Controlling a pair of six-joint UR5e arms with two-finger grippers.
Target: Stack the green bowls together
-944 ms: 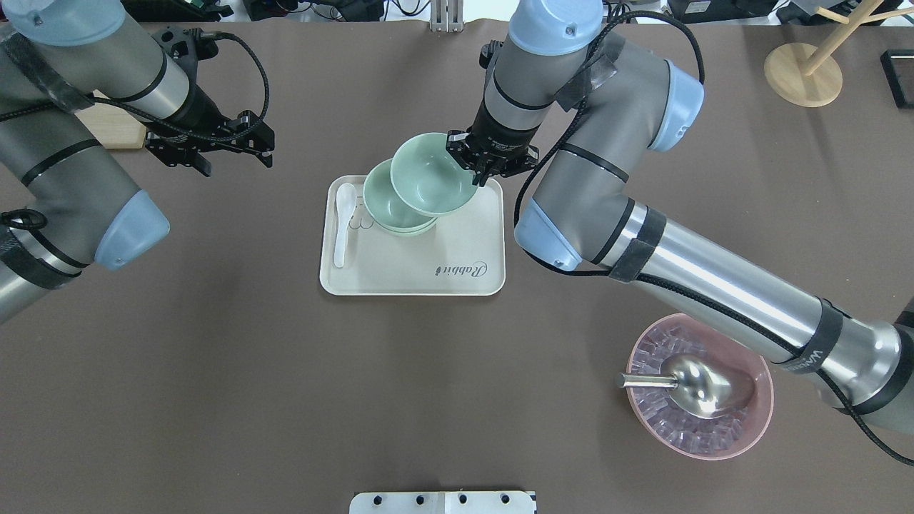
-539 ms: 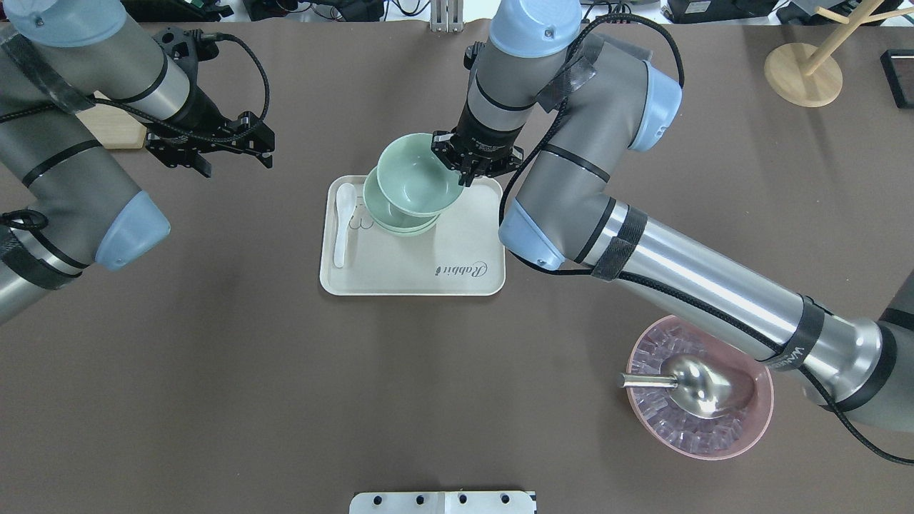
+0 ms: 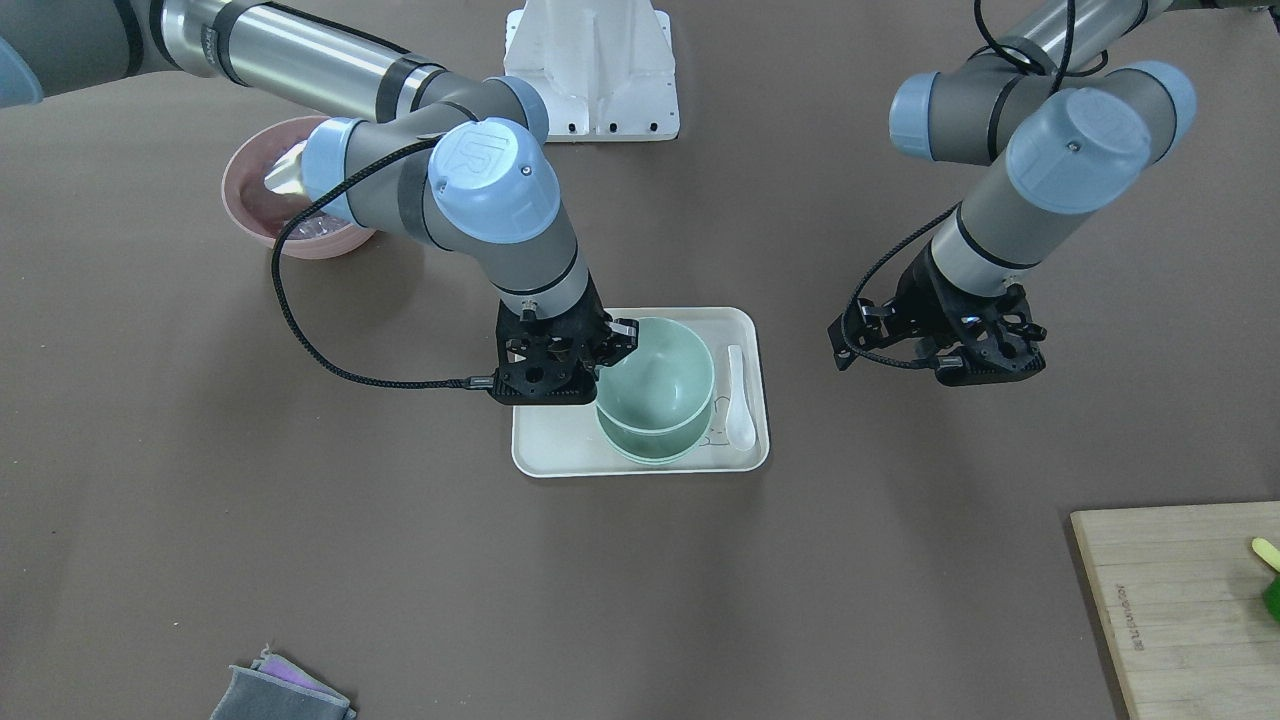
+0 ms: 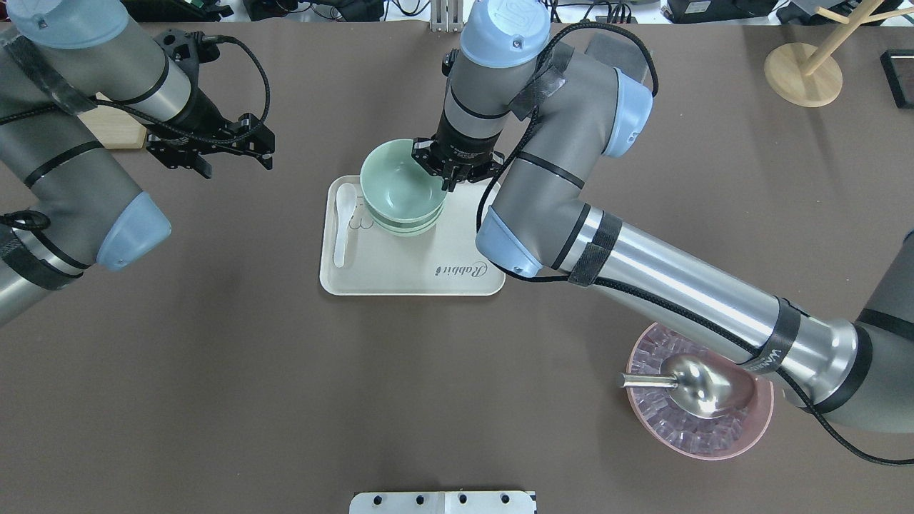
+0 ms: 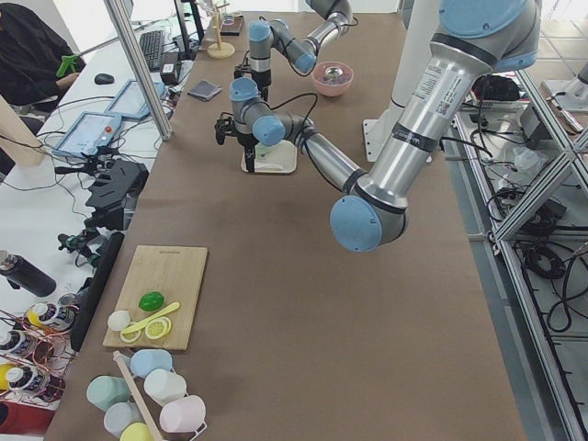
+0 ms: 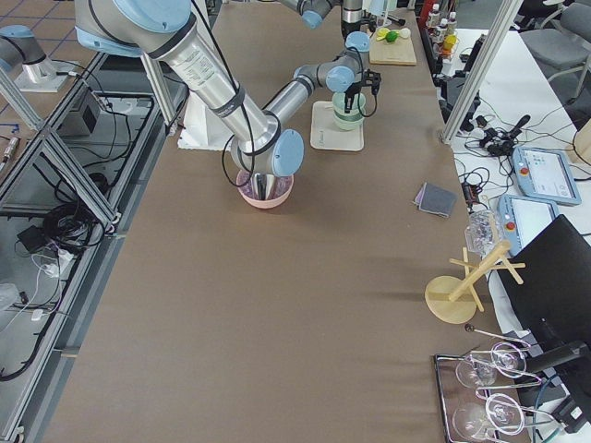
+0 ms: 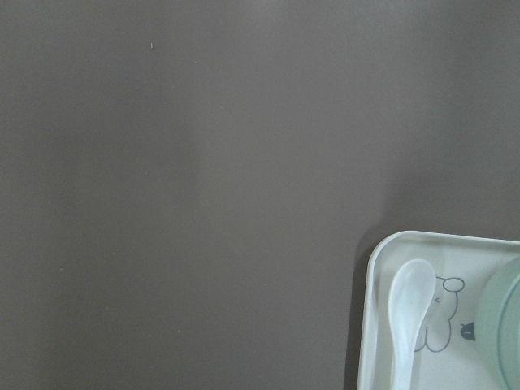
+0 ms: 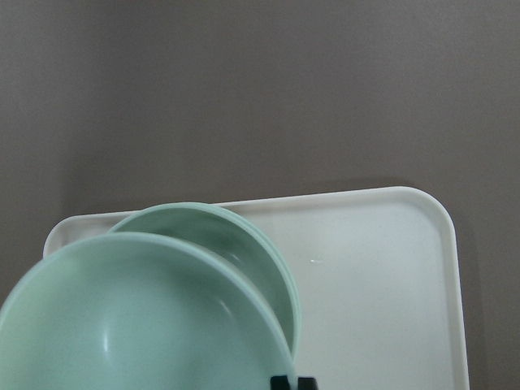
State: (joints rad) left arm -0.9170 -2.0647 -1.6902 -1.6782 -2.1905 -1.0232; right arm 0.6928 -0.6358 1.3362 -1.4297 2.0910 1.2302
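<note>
Green bowl [image 4: 397, 184] hung pinched at its rim in my right gripper [image 4: 448, 178], over the nested bowls [image 4: 405, 227] on the tray [image 4: 421, 278]. Judged light, stiff, smooth, possibly slippery; a rim pinch suits it. My left gripper [image 4: 214, 150] stood wide, empty.

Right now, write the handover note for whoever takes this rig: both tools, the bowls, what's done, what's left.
Right tool: shut on the rim of the top green bowl, holding it roughly centred over the stacked green bowls on the tray. I cannot tell whether it is seated.
Left tool: open and empty, over the table, off to the tray's side.
Done: the lower green bowls are at one spot on the tray, beside the white spoon.
Left: lower the top green bowl fully if it is not down, open the right tool, then withdraw.
</note>
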